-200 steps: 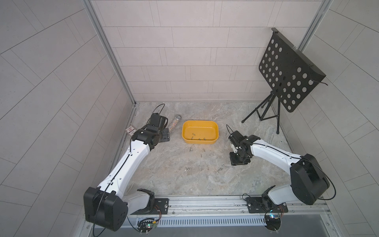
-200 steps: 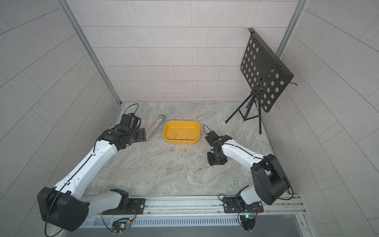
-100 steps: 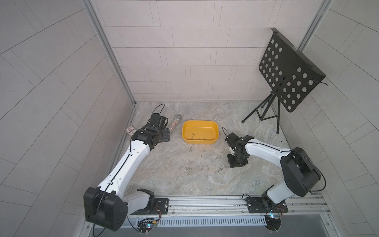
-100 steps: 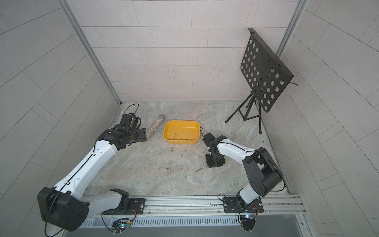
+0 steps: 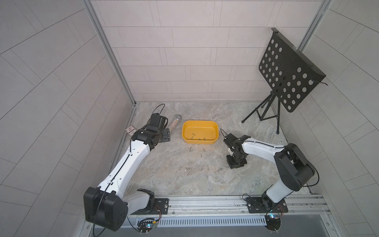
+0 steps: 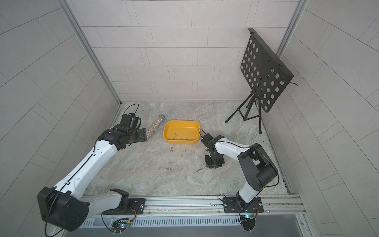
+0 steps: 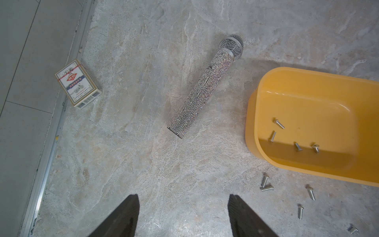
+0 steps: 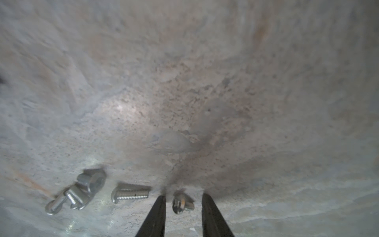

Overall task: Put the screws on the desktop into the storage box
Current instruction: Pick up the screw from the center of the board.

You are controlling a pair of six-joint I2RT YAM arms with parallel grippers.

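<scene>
Screws [image 5: 188, 168] lie scattered on the marble-patterned surface [image 5: 180, 182] just in front of a yellow storage box [image 5: 198, 142], with four more already inside it. Far left of the box, a small card box [image 7: 78, 83] sits against the wall's edge. Nearer the box, the left end effector [image 7: 183, 196] hangs above bare surface, jaws wide apart and empty. A rhinestone-covered microphone [image 7: 203, 88] lies just left of the box, not touching it. Right of the box and nearer the robot's base rail, the right end effector [image 8: 182, 197] is low over the surface. Its jaws stand narrowly apart on either side of one screw [image 8: 182, 203] without touching it, and more screws lie just beside. A black music stand [image 5: 287, 73] stands well right of the box, toward the back wall.
</scene>
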